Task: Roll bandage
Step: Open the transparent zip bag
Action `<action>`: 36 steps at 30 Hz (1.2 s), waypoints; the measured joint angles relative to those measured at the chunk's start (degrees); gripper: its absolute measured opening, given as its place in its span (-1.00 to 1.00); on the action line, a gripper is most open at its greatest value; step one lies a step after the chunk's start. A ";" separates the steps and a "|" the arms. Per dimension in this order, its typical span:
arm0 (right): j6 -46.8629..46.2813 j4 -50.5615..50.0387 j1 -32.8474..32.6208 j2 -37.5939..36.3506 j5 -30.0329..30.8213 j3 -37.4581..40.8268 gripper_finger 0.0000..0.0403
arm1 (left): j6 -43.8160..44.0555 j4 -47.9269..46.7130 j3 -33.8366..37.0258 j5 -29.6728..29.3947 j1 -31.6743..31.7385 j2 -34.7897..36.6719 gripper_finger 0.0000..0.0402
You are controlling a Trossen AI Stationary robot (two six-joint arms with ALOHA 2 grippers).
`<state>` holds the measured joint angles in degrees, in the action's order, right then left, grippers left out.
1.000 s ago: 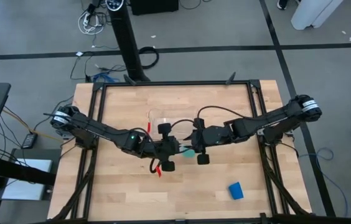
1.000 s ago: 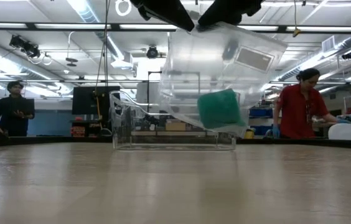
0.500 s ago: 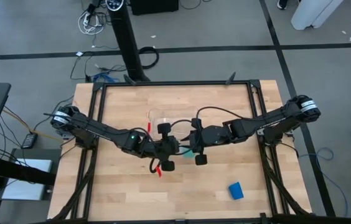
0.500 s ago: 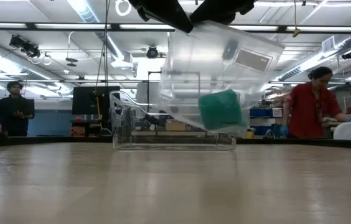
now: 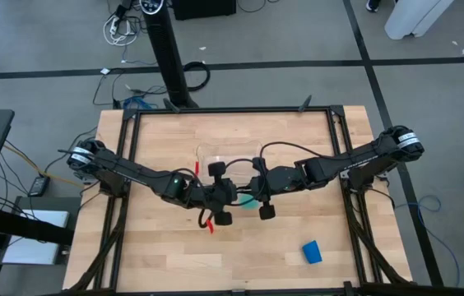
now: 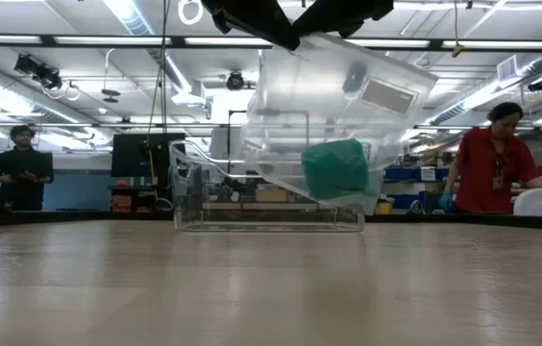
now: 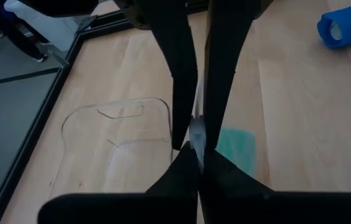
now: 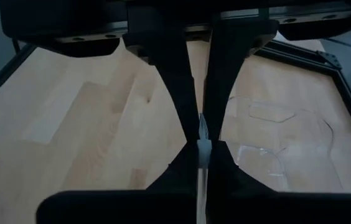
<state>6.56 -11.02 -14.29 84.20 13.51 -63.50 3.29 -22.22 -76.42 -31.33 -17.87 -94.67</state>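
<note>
Pale wood is covering the big table (image 5: 158, 255), which is filling the middle of the high view inside a black frame (image 5: 232, 110); the two dark arms are reaching in from the left and right sides of that view and are meeting near the middle of the table; in the low view a clear plastic bag (image 6: 348, 106) is hanging tilted in the air at the upper middle of the frame, off the table, with both arms coming down onto its top edge; a second clear piece (image 6: 252, 207) is sitting on the wood behind it, in the middle of that frame; the left gripper (image 7: 197, 146) is pinching the thin edge of the clear bag, its fingers pressed tight on it; the right gripper (image 8: 203, 140) is pinching a thin clear edge too, its fingers pressed close on it; a small teal-green item (image 6: 336, 170) is lying inside the tilted bag, near its low end; the bandage (image 5: 311, 252) is a small bright blue roll; it is lying on the wood at the lower right of the high view, well apart from both grippers; in the left wrist view it is showing at the upper right corner (image 7: 346, 25); two people are standing far back in the room.
</note>
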 joint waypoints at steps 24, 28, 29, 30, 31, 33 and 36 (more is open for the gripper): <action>-6.96 -11.86 0.07 0.04 0.04 0.02 -1.00 | 1.40 -1.73 -0.02 -1.91 -0.24 -0.02 -0.99; -9.06 -15.24 0.07 0.04 -0.70 0.02 -1.00 | 1.40 -1.76 -0.02 -1.92 -0.24 -0.02 -0.99; -9.57 -15.99 0.07 0.04 -1.16 0.02 -1.00 | 1.40 -1.70 -0.02 -1.90 -0.24 -0.02 -0.99; -10.09 -16.66 0.07 0.05 -1.59 0.04 -1.00 | 1.40 -1.62 -0.04 -1.92 -0.24 -0.02 -0.99; -10.58 -17.39 0.07 0.07 -2.05 0.04 -1.00 | 1.41 -1.57 -0.04 -1.92 -0.24 -0.02 -0.99; -11.42 -18.97 0.07 0.07 -3.11 0.04 -1.00 | 1.41 -1.59 -0.04 -1.92 -0.24 -0.02 -0.99; -12.82 -21.58 0.07 0.07 -4.25 0.06 -1.00 | 1.42 -1.60 -0.07 -1.92 -0.24 -0.02 -0.99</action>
<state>-6.25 -32.60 -14.22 84.27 9.26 -63.44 4.71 -23.81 -76.49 -33.26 -18.11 -94.70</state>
